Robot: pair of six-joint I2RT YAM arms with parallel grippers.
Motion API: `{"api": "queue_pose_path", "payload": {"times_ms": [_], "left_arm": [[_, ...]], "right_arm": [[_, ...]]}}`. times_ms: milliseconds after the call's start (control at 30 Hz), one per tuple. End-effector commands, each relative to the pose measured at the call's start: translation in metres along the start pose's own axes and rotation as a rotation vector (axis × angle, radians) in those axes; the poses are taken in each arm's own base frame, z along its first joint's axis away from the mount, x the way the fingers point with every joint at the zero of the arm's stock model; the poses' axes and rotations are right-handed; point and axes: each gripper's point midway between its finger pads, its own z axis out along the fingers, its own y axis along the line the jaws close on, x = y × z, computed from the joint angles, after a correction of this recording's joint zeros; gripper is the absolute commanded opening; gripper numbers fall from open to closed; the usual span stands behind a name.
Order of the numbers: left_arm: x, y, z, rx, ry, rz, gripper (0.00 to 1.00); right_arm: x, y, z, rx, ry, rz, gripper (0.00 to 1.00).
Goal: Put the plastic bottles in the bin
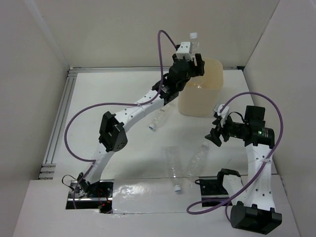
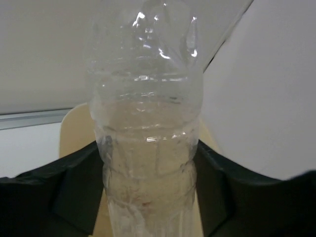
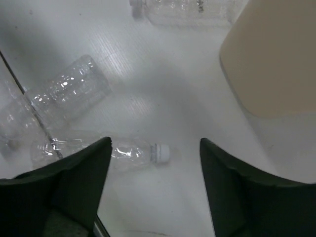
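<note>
My left gripper (image 1: pixel 191 60) is raised over the near left rim of the beige bin (image 1: pixel 205 94). It is opening around an upright clear plastic bottle (image 2: pixel 148 123), and both fingers are at the bottle's sides. The bottle's white cap (image 1: pixel 193 35) sticks up above the gripper. My right gripper (image 3: pixel 154 142) hangs open and empty above the table, right of the bin's front. Below it lies a clear bottle with a white cap (image 3: pixel 136 153). More clear bottles lie on the table (image 1: pixel 158 121) (image 1: pixel 174 168) (image 1: pixel 197 160).
White walls close in the table at the back and on both sides. An aluminium rail (image 1: pixel 59 118) runs along the left edge. Purple cables (image 1: pixel 269 128) loop from both arms. A shiny strip (image 1: pixel 148 190) lies between the arm bases.
</note>
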Motion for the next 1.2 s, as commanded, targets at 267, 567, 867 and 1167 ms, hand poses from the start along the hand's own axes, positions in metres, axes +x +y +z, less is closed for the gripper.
{"api": "queue_pose_path", "payload": {"times_ms": [267, 567, 867, 1167], "left_arm": [[-0.052, -0.02, -0.001, 0.094, -0.098, -0.008, 1.0], [-0.089, -0.004, -0.131, 0.115, 0.018, 0.107, 1.0], [0.053, 0.119, -0.297, -0.223, 0.453, -0.003, 1.0], [0.098, 0.164, -0.337, -0.377, 0.55, -0.043, 1.0]], "right_arm": [[0.016, 0.02, 0.015, -0.115, -0.033, -0.13, 1.0], [0.093, 0.035, 0.028, -0.325, 0.238, -0.455, 0.95], [0.123, 0.029, 0.067, -0.519, 0.206, -0.89, 0.99], [0.143, 0.063, 0.116, -0.66, 0.218, -1.019, 0.99]]}}
